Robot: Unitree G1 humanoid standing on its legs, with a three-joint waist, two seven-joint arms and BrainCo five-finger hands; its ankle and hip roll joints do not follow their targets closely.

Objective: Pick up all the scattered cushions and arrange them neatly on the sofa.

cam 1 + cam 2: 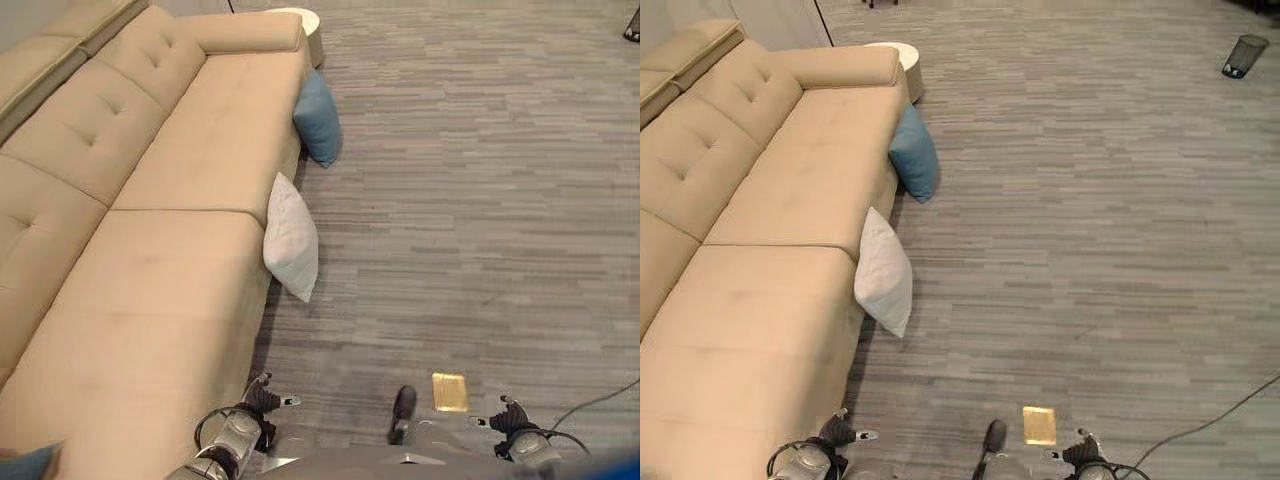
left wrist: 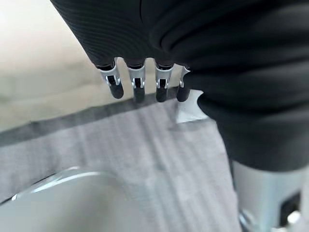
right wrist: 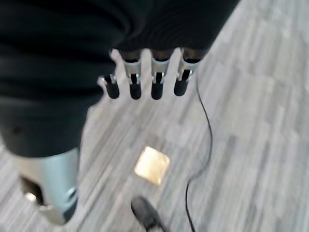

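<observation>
A long tan sofa [image 1: 150,260] runs down the left side of the frame, from the top to the bottom corner. Two cushions are on the grey floor [image 1: 480,200] and lean against the front of the sofa. The blue cushion [image 1: 318,117] is near the top of the frame, by the sofa's far arm. The white cushion [image 1: 291,237] is in the middle of the frame, a bit below the blue one, and they do not touch. A small round white table [image 1: 902,62] stands just past the far end of the sofa. A black bin [image 1: 1244,55] sits in the upper right corner. A little gold plate [image 1: 449,391] lies flat in the floor near the bottom. The left robot hand [image 2: 140,82] hangs at the lower left beside the sofa, fingers straight and apart, holding nothing. The right robot hand [image 3: 145,82] hangs at the lower right over the floor, fingers straight too, holding nothing
</observation>
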